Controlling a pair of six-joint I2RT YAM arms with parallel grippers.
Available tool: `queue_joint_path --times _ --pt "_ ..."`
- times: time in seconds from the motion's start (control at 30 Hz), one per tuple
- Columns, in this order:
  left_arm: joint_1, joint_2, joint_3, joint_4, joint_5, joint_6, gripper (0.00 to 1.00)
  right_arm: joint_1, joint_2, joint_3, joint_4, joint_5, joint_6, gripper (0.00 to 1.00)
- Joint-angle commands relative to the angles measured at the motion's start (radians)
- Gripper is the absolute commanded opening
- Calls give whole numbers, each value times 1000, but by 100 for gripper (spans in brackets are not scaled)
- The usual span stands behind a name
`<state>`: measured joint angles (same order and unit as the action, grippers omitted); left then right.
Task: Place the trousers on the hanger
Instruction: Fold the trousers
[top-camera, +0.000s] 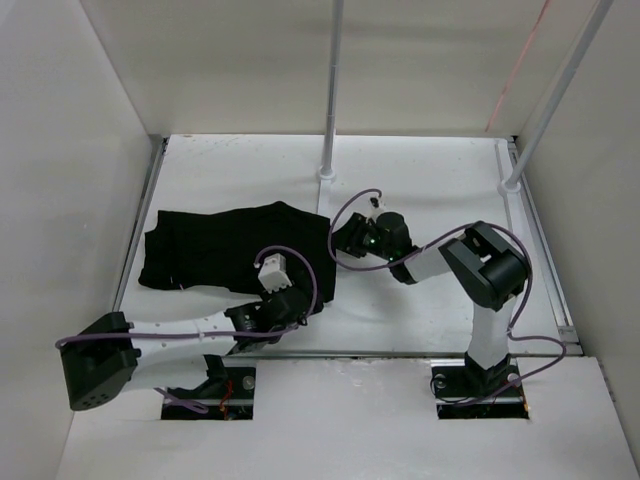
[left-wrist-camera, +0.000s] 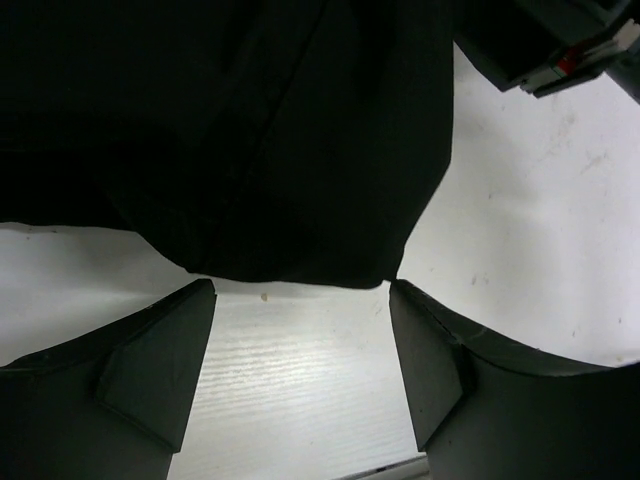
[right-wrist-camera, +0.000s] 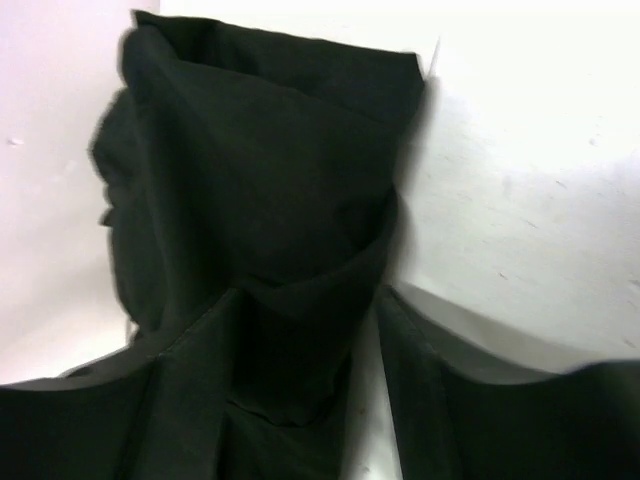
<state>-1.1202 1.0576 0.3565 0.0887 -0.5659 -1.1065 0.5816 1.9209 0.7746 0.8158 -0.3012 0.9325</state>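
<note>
Enclosure: white walls (top-camera: 60, 150) on three sides, white worktop (top-camera: 430, 180), centre pole (top-camera: 331, 100) and right pole (top-camera: 560, 90) upright at the far edge.

Item, the trousers (top-camera: 235, 250): bunched black heap, left-centre of the worktop, left end near the left wall, well apart from the right pole.

L arm (top-camera: 170, 330): comes in low from near-left. L jaws wide, empty, bare worktop between them, cloth hem just beyond their ends.

R arm (top-camera: 480, 270): bent back toward the cloth's right edge. R jaws apart w/ a raised fold between them. A sliver of white shows beside one finger (right-wrist-camera: 450, 400), so no pinch yet.

The hanger: not positively ID'd. A thin pink-orange line (top-camera: 520, 60) on the back wall, far right, may be it; cannot tell.

Step in hand (judged): secure the garment at two pts.
- Push L jaws on until the hem sits deep, then close.
- Close R jaws on the fold only.
- Lift both together and keep them spread.

Clearance: open room right of the heap and toward the far edge. The left wall is tight to the cloth, the centre pole base is near the R wrist, and both wrists are near each other at the cloth's right corner, so clash risk there.
</note>
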Motion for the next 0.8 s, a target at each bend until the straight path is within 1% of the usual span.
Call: queue_joint_path --times 0.0,0.1,0.17,0.2,0.27,0.3,0.37,0.47,0.6,0.7,0.77 --pt "23 41 -17 81 -9 -42 69 -10 6 3 183 -38 63 50" --pt "41 74 -31 175 -15 -41 68 -13 7 -3 189 -27 65 38" --pt "70 103 -39 242 -3 -38 61 -19 15 -3 187 -19 65 32" --pt "76 122 -42 276 9 -33 55 -22 16 -1 184 -18 65 30" --pt "89 154 -48 322 38 -32 35 -30 20 0 180 -9 65 25" --pt "89 166 -51 336 55 -30 27 -36 20 0 177 -1 65 23" --pt "75 179 -62 335 69 -32 15 -47 9 -6 161 16 65 18" --pt "50 153 -96 322 84 -36 10 -82 -43 -61 126 79 65 15" --pt "-14 96 -111 252 101 -41 9 -128 -144 -168 71 111 72 14" --pt "-58 74 -90 180 116 -41 11 -137 -226 -230 -9 178 69 14" --pt "-86 73 -76 158 127 -41 17 -134 -266 -245 -53 189 48 15"
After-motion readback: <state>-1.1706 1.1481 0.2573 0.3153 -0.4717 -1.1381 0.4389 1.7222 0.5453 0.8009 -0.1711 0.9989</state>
